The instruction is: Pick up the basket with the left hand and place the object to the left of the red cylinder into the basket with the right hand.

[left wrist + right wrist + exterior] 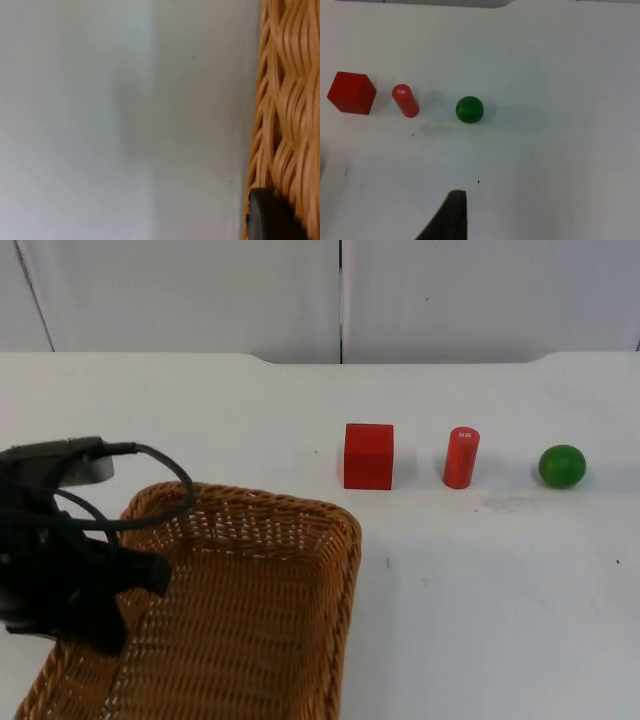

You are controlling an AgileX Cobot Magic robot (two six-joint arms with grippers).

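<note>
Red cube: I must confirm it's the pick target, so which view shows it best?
The top view: the red cube stands whole, left of the red cylinder. The right wrist view shows it too, further off; the left wrist view has basket weave.

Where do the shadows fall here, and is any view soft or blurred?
Top view: even, diffuse light; the red cube, red cylinder and green ball cast only faint shadows on the white table. Left wrist view: soft focus, the basket weave close up beside the left gripper's fingertip. Right wrist view: sharp objects, and a dark, blurred fingertip of the right gripper.
</note>
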